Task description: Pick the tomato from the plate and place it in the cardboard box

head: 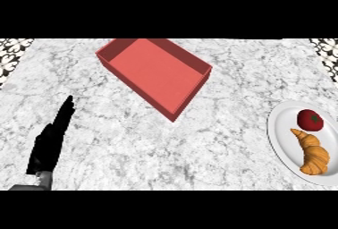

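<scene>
Red tomato point(310, 120) on plate point(280, 132), box point(155, 67) top-ctr

I am seeing the desk point(132, 134) glowing bright under soft, flat light that is spreading evenly from edge to edge across its pale marble. The cardboard box point(158, 67) is showing a lighter red floor, with its outer walls along the near sides turning darker. The left hand point(48, 143) is reading as a flat black shape with hardly any shading.
</scene>
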Motion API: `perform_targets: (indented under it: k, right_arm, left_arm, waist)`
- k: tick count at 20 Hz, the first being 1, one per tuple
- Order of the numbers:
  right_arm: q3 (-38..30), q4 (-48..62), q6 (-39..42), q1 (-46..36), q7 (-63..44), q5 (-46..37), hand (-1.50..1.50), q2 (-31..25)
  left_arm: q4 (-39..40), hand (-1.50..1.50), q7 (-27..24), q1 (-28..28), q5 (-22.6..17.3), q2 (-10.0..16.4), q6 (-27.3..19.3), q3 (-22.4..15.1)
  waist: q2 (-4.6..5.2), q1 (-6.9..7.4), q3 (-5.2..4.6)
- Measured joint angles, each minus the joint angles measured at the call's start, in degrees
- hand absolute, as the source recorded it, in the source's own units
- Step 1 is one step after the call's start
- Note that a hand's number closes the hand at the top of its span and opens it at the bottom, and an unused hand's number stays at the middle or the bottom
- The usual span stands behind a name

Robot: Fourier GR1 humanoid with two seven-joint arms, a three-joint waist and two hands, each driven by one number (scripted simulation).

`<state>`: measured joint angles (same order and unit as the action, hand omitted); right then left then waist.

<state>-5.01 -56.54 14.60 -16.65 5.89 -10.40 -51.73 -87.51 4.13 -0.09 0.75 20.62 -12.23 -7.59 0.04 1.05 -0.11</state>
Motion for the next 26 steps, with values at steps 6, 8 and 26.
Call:
perform_targets:
  k: [6, 8, 26]
  right_arm:
    - [4.19, -3.35, 8.19, -3.41, -10.04, -1.73, -1.50, 0.90]
    - [5.16, -4.31, 7.84, -3.75, -12.94, -3.28, -1.50, 2.91]
    - [2.19, -5.00, 6.40, -1.15, -18.18, -15.95, -1.50, 12.46]
  left_arm:
    - [0.46, 0.00, -0.29, 0.24, 1.15, -1.08, -0.11, 0.43]
    - [-0.29, 0.00, 1.04, -0.15, 1.56, -1.48, 0.00, 0.54]
    - [0.07, 0.00, 1.48, -0.95, 5.91, -5.60, 3.89, 4.87]
  waist:
    - [-0.05, -0.49, 0.04]
    - [-0.05, -0.59, 0.06]
    - [-0.03, -0.91, 0.12]
